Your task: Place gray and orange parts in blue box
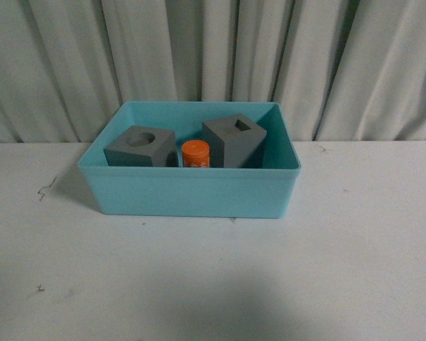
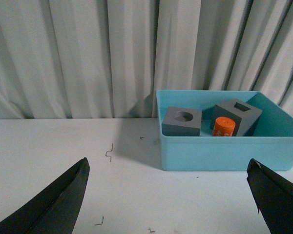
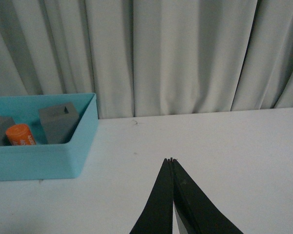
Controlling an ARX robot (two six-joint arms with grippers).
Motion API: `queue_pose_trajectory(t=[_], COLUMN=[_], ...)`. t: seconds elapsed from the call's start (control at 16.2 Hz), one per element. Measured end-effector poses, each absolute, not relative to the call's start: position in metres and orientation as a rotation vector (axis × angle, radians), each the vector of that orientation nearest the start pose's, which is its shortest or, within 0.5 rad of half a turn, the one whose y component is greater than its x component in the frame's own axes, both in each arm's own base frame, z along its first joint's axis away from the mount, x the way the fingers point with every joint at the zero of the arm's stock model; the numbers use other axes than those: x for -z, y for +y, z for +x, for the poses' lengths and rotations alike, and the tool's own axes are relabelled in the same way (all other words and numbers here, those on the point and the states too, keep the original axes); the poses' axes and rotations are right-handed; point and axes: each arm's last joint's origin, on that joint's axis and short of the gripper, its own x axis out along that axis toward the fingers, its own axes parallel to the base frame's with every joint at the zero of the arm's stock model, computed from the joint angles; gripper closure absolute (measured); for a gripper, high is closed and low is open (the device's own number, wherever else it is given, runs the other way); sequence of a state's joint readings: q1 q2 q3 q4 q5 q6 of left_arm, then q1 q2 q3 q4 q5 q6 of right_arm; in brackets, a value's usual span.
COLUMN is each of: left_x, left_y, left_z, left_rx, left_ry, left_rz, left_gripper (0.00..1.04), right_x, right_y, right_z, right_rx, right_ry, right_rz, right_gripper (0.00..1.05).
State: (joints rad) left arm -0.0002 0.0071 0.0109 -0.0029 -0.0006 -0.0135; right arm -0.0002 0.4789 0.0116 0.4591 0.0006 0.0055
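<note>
Inside the blue box (image 1: pixel 192 195) sit both gray cubes (image 1: pixel 139 147) and the orange cylinder (image 1: pixel 196 153).

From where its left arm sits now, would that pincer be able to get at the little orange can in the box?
Probably yes. The left pincer is open and holds nothing, bare table lies between it and the blue box, and the orange can stands uncovered between the two gray cubes, though that gap looks tight.

Two matte gray cubes (image 1: pixel 140 147) and an orange cylinder (image 1: pixel 196 153) sit in a light turquoise box (image 1: pixel 188 193) on a white table (image 1: pixel 213 284), pale pleated curtains (image 1: pixel 213 57) behind.
</note>
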Motion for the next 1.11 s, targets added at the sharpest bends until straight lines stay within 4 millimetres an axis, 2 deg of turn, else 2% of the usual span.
queue_pose_trajectory(t=[0.74, 0.86, 0.93, 1.11], left_x=[-0.166, -0.166, -0.166, -0.166], left_y=[0.0, 0.0, 0.0, 0.0], left_z=[0.097, 0.097, 0.097, 0.097], left_rx=[0.0, -0.002, -0.001, 0.0], left_ry=[-0.001, -0.001, 0.0, -0.001], left_rz=[-0.014, -0.014, -0.014, -0.014], left_gripper=[0.07, 0.07, 0.07, 0.07], right_x=[-0.17, -0.164, -0.17, -0.167], right_y=[0.0, 0.0, 0.0, 0.0], right_z=[0.108, 0.1, 0.097, 0.097], right_rx=[0.0, 0.0, 0.0, 0.0], right_ry=[-0.012, 0.039, -0.028, -0.007], right_rz=[0.006, 0.006, 0.006, 0.006], right_gripper=[1.03, 1.03, 1.03, 1.03])
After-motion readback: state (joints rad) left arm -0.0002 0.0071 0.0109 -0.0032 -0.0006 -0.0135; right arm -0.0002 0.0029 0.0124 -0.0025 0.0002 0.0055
